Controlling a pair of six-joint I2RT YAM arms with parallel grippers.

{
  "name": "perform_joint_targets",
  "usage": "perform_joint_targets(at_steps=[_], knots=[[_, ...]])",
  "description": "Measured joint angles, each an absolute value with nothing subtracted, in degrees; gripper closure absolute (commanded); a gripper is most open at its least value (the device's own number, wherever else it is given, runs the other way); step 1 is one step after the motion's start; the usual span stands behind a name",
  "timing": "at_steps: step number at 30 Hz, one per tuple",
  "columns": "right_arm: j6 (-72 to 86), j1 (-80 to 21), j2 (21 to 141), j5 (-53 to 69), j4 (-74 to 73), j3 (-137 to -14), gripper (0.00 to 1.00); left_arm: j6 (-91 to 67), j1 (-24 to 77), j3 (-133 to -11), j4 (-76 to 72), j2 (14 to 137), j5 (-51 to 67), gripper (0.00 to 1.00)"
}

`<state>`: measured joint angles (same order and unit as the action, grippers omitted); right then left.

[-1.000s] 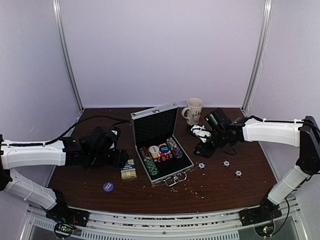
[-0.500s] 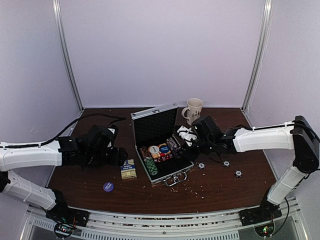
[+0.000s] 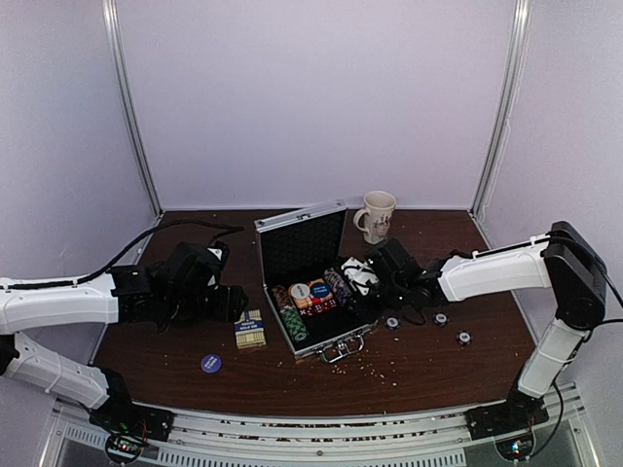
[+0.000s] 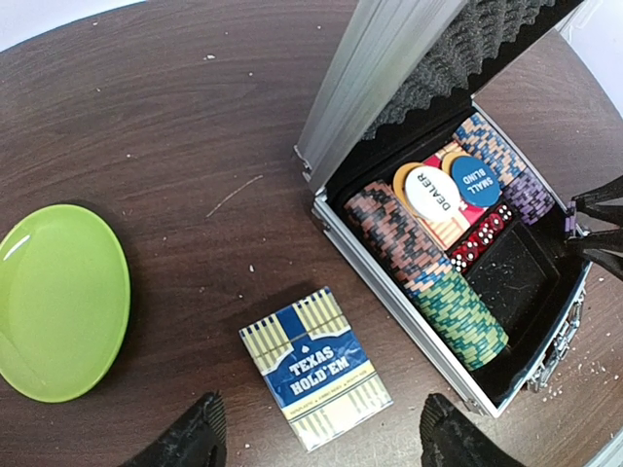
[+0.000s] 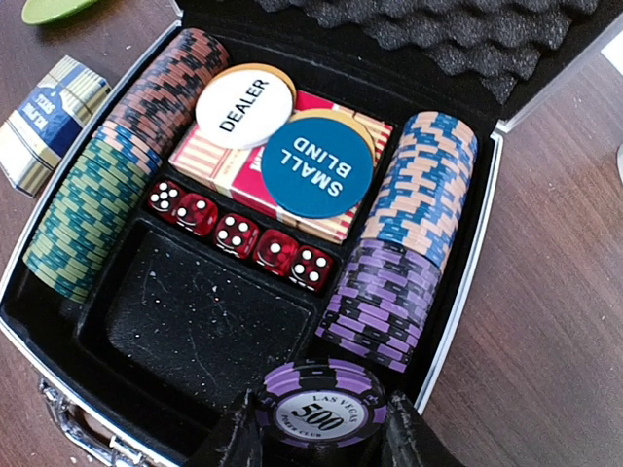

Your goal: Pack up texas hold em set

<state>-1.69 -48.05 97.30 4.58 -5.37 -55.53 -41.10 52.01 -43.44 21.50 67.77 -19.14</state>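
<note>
The open silver briefcase (image 3: 329, 342) stands mid-table, lid up, holding rows of chips, red dice, a red card deck and the DEALER (image 5: 244, 105) and SMALL BLIND (image 5: 317, 166) buttons. My right gripper (image 5: 321, 428) is shut on a purple 500 chip (image 5: 320, 409) above the case's right front corner, next to the purple chip row (image 5: 383, 302). My left gripper (image 4: 316, 443) is open above the blue Texas Hold'em card box (image 4: 314, 368), which lies on the table left of the case (image 4: 389, 292). Three chips (image 3: 440, 318) and a blue button (image 3: 211, 363) lie loose on the table.
A green plate (image 4: 60, 300) lies left of the card box. A beige mug (image 3: 377, 215) stands behind the case on the right. Crumbs litter the table in front of the case.
My right gripper has carried the purple chip leftward from near the mug to over the case's right side. The left arm has barely moved.
</note>
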Motion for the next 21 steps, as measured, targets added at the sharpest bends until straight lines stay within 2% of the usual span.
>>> perform_joint_targets(at_steps=[10, 21], knots=[[-0.2, -48.1, 102.5, 2.6, -5.1, -56.8, 0.68, -41.1, 52.0, -43.4, 21.5, 67.8, -19.3, 0.30], [0.3, -48.1, 103.4, 1.0, -4.4, -57.1, 0.48, -41.1, 52.0, -42.7, 21.5, 67.9, -19.4, 0.30]])
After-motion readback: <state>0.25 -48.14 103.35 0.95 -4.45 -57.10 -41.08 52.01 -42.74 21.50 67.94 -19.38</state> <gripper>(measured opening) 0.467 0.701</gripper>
